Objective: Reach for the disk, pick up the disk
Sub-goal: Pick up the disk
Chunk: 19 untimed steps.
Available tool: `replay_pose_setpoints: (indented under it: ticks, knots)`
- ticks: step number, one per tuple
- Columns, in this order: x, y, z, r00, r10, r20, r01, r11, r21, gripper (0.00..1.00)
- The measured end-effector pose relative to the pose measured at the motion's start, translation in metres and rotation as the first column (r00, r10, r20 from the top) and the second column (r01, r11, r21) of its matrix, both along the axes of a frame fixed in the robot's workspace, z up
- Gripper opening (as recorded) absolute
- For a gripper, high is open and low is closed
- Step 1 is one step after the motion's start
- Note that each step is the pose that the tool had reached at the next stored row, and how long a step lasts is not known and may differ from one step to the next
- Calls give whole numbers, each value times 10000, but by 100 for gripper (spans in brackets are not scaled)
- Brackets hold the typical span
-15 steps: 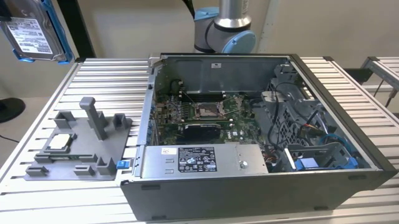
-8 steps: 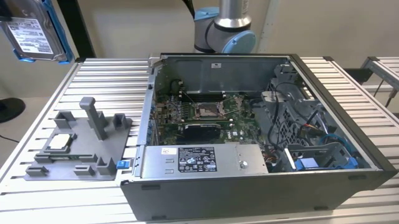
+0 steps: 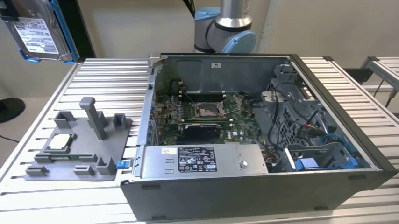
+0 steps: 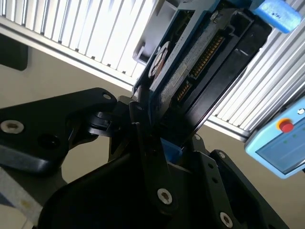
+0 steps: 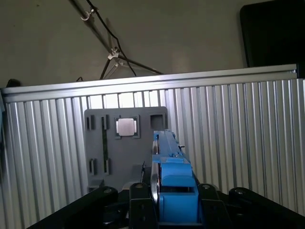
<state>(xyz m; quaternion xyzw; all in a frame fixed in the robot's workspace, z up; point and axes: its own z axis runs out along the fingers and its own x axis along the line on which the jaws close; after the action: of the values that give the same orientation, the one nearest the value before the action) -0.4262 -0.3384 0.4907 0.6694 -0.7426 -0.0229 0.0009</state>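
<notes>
The disk [image 3: 40, 35] hangs high above the table's far corner at the exterior view's left, its white label facing the camera and its blue bracket along the edges. In the second wrist view my gripper [image 4: 159, 129] is shut on the disk [image 4: 200, 52], whose connector edge points away from the black fingers [image 4: 143, 119]. In the first wrist view the disk [image 5: 167, 152] stands edge-on between the two fingers, well above the table, with my gripper [image 5: 174, 198] clamped on its blue bracket.
An open computer case [image 3: 262, 186] takes up the middle of the slatted metal table [image 3: 93, 70]. A grey fixture plate [image 3: 81, 144] with a small square chip [image 3: 60, 141] lies at the exterior view's left. The arm's base [image 3: 224, 28] stands behind the case.
</notes>
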Motion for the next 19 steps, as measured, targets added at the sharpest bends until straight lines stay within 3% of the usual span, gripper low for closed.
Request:
replay_pose_setpoints:
  ticks: [19]
  knots:
    - [410, 0, 0, 10000, 0, -2, 0, 10000, 0, 0]
